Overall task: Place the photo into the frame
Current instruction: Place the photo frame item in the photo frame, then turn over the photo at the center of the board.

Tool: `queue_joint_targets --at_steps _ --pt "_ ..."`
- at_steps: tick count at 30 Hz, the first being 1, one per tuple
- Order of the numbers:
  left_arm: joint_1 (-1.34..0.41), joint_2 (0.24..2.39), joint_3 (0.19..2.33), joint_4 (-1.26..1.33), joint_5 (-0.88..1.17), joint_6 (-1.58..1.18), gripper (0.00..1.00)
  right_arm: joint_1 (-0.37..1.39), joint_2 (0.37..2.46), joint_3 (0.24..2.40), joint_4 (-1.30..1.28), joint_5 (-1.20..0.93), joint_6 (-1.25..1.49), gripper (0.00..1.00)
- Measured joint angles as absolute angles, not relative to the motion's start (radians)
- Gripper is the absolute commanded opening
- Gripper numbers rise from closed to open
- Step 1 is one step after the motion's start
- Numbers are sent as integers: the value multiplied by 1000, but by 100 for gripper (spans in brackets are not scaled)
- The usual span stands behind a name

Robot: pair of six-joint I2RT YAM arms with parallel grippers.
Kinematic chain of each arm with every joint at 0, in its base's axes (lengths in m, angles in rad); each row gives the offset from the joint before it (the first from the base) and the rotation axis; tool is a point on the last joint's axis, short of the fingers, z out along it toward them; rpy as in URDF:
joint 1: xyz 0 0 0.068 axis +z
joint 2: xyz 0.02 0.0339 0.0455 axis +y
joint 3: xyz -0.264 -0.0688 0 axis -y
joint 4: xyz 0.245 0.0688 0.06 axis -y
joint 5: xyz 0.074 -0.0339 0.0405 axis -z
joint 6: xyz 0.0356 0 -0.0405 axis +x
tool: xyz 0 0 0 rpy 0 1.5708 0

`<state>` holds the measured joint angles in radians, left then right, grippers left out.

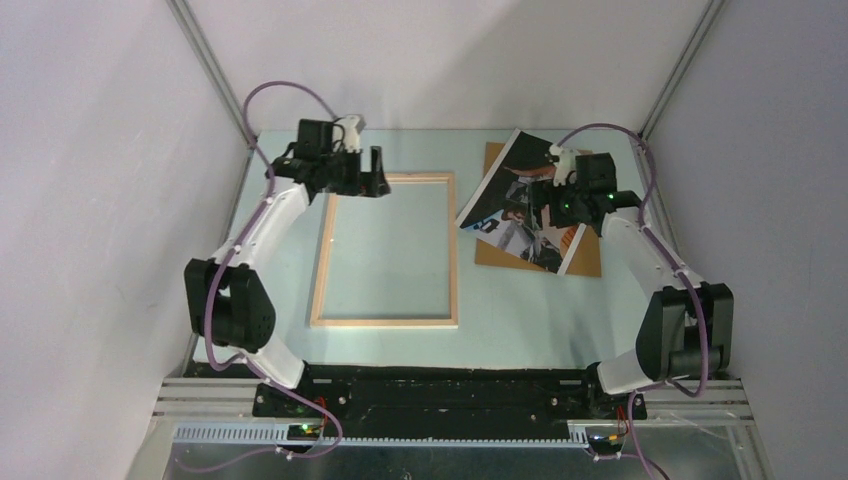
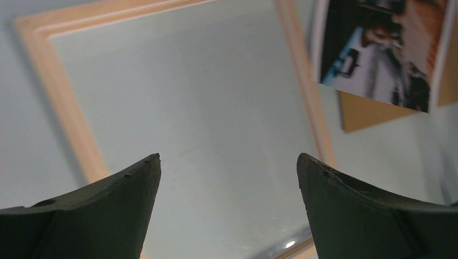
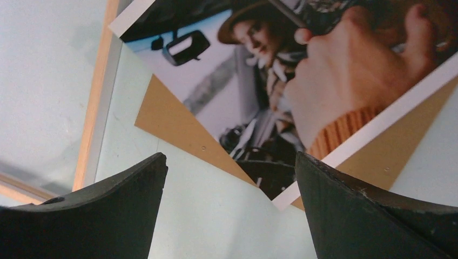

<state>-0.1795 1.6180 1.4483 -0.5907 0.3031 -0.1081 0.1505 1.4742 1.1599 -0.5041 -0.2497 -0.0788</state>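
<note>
The frame (image 1: 453,250) is a thin pale-wood rectangle lying flat mid-table, with the table showing through it. The photo (image 1: 510,195), a dark scene with a person and orange sleeve inside a white border, lies face up and skewed on a brown backing board (image 1: 590,262) to the frame's right. My left gripper (image 1: 372,175) hovers open and empty over the frame's far-left corner. In the left wrist view the left gripper (image 2: 228,162) shows the frame (image 2: 59,108) and the photo (image 2: 378,54). My right gripper (image 1: 556,212) hovers open above the photo. In the right wrist view the right gripper (image 3: 230,159) is above the photo's (image 3: 302,70) near corner.
The brown backing board (image 3: 173,118) sticks out under the photo, close to the frame's right side (image 3: 100,97). White enclosure walls stand close on the left, right and back. Purple cables loop above both wrists.
</note>
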Motion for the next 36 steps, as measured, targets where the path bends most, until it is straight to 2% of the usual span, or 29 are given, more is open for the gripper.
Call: queue_joint_targets --at_steps 5,13,21,36 --pt "-292 1692 1573 -593 324 -108 100 74 1413 1109 -465 -251 -49 93" --pt "-395 2046 1940 -588 350 -131 100 -12 1399 1041 -386 -250 -18 93" --pt "-452 2304 2199 -592 352 -171 100 -23 1515 1026 -325 -238 1 91" --pt "-526 2456 2305 -593 371 -259 95 -24 1737 1076 -366 -162 18 87"
